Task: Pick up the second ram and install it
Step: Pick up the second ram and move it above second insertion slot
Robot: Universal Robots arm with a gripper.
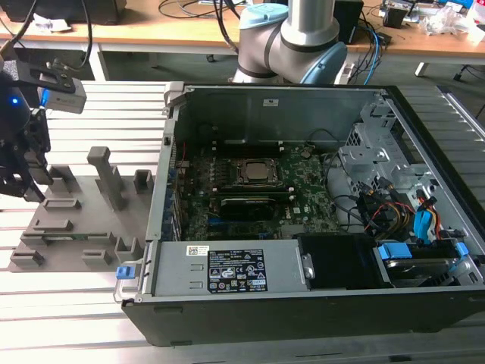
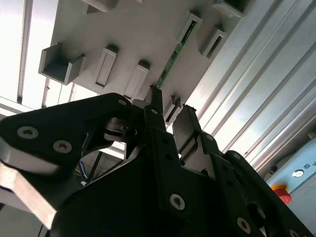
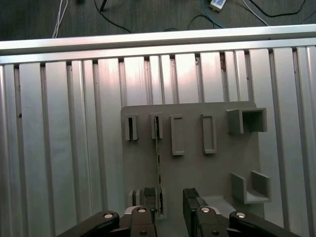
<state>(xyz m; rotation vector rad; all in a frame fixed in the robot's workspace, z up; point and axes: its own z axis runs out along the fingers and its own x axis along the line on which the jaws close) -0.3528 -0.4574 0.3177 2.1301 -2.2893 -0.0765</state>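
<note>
Gripper (image 1: 23, 189) hangs over grey fixture plate (image 1: 79, 216) at the exterior view's left, on slatted aluminium table (image 1: 68, 318). Open computer case (image 1: 303, 322) beside plate, motherboard (image 1: 307, 189) inside, arm base (image 1: 292, 45) behind.
</note>
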